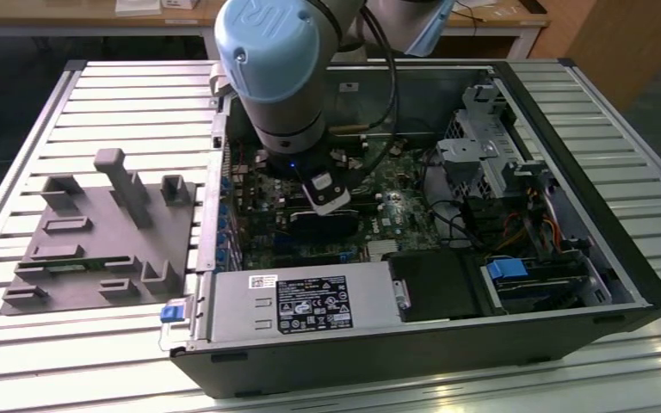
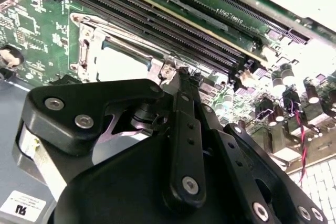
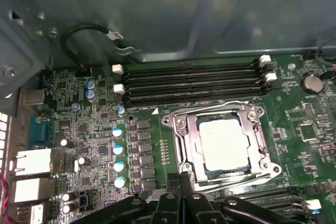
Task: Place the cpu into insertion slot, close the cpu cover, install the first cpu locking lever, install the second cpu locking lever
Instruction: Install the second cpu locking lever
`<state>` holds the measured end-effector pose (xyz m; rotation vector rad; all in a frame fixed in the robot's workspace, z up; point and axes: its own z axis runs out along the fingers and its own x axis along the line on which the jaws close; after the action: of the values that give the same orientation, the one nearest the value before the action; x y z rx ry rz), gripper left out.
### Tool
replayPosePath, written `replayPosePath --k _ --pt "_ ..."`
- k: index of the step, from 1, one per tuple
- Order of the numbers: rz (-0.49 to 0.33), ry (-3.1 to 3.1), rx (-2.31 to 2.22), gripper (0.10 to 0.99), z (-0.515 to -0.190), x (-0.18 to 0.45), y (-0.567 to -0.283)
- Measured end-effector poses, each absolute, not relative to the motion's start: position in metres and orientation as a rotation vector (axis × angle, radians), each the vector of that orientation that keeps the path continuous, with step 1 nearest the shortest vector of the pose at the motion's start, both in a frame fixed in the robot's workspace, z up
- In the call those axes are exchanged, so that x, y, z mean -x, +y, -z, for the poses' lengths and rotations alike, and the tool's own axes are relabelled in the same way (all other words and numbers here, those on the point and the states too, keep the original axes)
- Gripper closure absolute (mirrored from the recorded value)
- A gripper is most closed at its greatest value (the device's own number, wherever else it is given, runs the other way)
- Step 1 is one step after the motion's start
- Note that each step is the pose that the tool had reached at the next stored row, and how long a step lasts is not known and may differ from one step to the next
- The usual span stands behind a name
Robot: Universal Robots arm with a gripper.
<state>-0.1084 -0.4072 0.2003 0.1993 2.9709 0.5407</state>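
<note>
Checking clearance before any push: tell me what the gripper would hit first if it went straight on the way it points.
Most likely the near rim of the cpu cover, closed over the cpu. The gripper points at that socket edge, though depth is unclear.

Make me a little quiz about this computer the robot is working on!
1. True or false: the cpu already sits in the insertion slot.
2. What lies beside the slot, between it and the metal case wall? A) long black memory slots B) a fan C) a blue cable
3. Fill in: in both wrist views, the end effector is next to the socket's ____ metal frame.

Key: 1 true; 2 A; 3 silvery
</note>
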Motion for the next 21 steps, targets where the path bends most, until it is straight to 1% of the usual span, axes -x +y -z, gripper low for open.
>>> replayPosePath --k 16,21 --pt "-0.540 2.988 -0.205 0.984 -0.201 0.063 -0.407" --pt "-0.507 2.993 -0.204 0.984 -0.201 0.060 -0.400"
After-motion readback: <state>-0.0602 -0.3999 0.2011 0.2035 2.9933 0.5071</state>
